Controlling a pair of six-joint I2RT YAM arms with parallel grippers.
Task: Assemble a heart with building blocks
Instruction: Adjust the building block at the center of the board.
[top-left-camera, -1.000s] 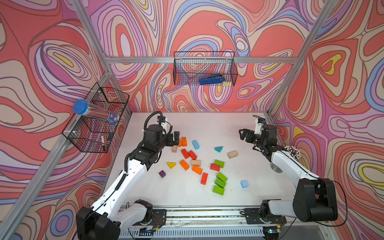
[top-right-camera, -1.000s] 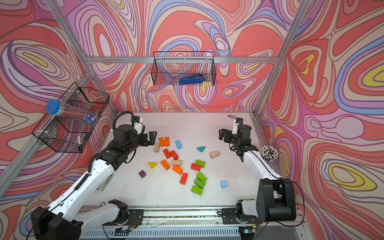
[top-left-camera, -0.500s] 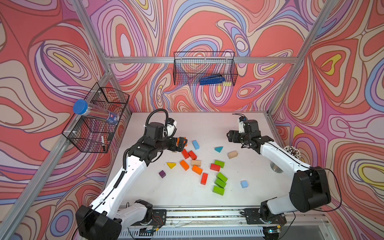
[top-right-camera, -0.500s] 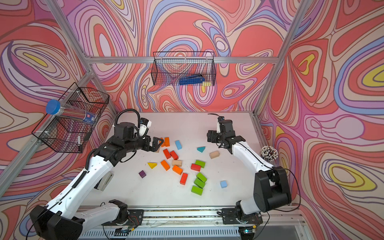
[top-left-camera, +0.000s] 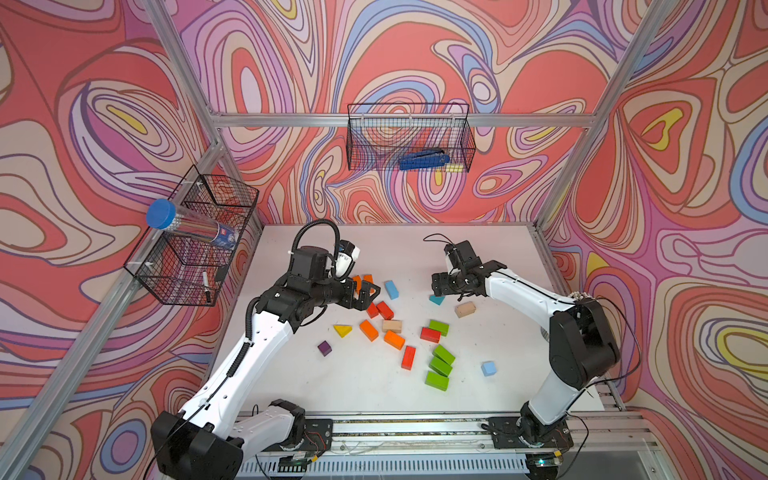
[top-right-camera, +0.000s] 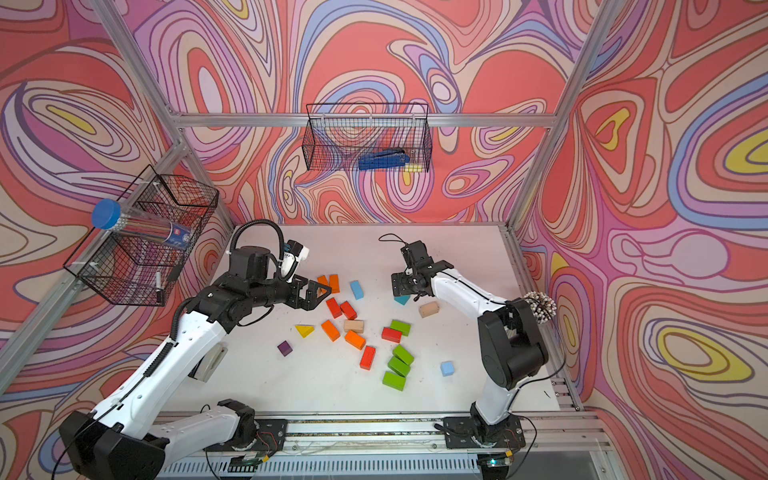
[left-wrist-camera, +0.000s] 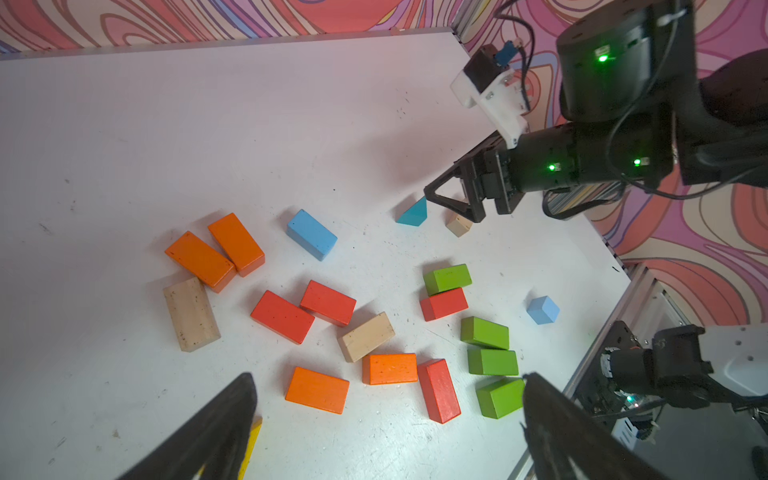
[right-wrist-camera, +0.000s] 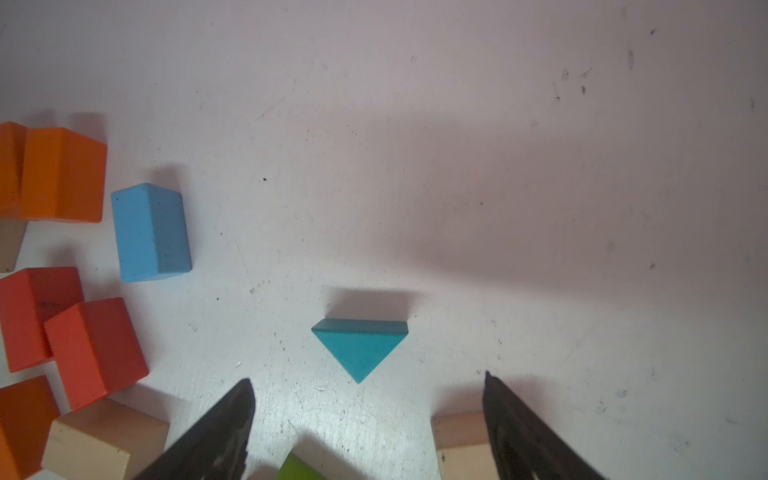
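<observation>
Hovering near the teal wedge (right-wrist-camera: 359, 345), the right end effector (right-wrist-camera: 368, 378) is gaping wide, empty; the left end effector (left-wrist-camera: 387, 376) is gaping wide too.

White arms (top-left-camera: 266, 345) with black joints (top-left-camera: 582, 353), looped cables (top-left-camera: 316, 225), green lights (left-wrist-camera: 602, 58).

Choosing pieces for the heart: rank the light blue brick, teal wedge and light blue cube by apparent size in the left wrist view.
1. light blue brick
2. light blue cube and teal wedge: about alike, so not ranked.
</observation>
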